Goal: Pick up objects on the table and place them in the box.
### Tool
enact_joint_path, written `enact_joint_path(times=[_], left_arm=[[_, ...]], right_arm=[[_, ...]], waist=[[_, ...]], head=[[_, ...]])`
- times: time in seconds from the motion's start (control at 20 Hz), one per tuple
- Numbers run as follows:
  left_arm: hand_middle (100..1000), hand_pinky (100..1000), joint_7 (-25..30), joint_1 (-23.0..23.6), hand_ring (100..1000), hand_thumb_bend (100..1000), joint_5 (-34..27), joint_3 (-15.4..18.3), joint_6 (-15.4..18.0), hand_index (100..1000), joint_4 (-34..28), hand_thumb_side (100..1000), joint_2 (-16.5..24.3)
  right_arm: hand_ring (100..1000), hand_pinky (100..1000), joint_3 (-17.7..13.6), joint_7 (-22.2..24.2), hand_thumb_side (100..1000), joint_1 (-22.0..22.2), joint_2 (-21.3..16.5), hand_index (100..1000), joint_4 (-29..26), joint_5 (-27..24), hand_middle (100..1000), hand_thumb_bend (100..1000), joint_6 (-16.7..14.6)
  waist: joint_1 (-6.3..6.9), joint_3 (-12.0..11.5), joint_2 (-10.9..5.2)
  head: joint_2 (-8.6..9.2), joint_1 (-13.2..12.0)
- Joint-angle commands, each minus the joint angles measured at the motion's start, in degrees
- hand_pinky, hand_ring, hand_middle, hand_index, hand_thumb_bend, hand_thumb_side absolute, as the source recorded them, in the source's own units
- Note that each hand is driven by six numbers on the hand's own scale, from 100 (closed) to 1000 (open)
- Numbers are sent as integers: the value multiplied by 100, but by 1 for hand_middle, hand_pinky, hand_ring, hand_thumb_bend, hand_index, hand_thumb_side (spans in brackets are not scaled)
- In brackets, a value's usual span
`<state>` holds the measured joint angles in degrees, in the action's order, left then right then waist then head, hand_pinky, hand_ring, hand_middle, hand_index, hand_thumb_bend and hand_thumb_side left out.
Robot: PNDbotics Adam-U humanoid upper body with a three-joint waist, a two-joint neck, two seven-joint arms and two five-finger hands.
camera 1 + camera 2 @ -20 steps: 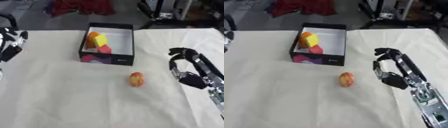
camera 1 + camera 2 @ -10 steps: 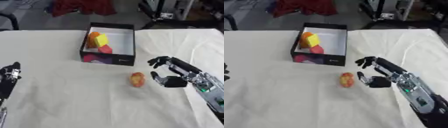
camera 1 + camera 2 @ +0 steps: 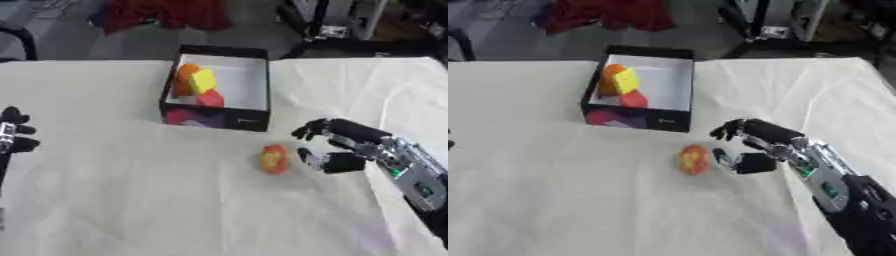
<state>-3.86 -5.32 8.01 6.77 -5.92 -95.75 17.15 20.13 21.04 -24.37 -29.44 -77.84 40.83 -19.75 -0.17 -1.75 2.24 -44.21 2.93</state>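
A: Layout, big to small. Table (image 3: pixel 105 200) under a cream cloth, a few creases. Black box (image 3: pixel 254 75) at far centre, white inside, already holding an orange piece (image 3: pixel 185 75), a yellow block (image 3: pixel 203 80) and a red piece (image 3: pixel 210 98), all along its left side. The right half of the box floor is bare.

B: And what is not yet in?

A: One small rounded thing, red and orange-yellow, fruit-like (image 3: pixel 275 158). It lies on the cloth just near of the box's front right corner, apart from the box.

B: Hands?

A: Right hand (image 3: pixel 337 150) sits just right of the fruit, fingers (image 3: pixel 308 131) spread and bent forward, thumb (image 3: pixel 308 158) below them, the opening facing the fruit. No fingertip touches it. Nothing is held. Left hand (image 3: pixel 12 135) shows at the left edge, well apart; its fingers are open.

B: Handling estimate?

A: Judged light and rigid, likely a smooth toy with a curved skin, so it may roll on the cloth or squirt out of a pinch. Probably not fragile. Best hold: across its widest middle, thumb on the near side, fingers on the far side, wrapped round, not tip-pinched.
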Motion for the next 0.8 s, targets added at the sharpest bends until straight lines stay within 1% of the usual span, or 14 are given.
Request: enact_joint_path(times=[0.05,0.35,0.8], left_arm=[[584,663,3,-37,554,342,-23,13,-32,769,-150,946,116],[584,663,11,-42,554,344,-18,7,-41,769,-161,946,90],[584,663,23,-45,554,345,-4,4,-52,769,-164,947,70]], right_arm=[[762,813,-37,-69,832,-167,-56,876,59,261,746,100,-126],[767,817,37,-124,773,-309,0,870,89,524,740,100,-294],[767,818,148,-137,737,-431,83,856,42,716,722,100,-490]], waist=[[-4,-4,41],[6,-12,39],[10,-19,41]], head=[[9,21],[9,42],[9,63]])
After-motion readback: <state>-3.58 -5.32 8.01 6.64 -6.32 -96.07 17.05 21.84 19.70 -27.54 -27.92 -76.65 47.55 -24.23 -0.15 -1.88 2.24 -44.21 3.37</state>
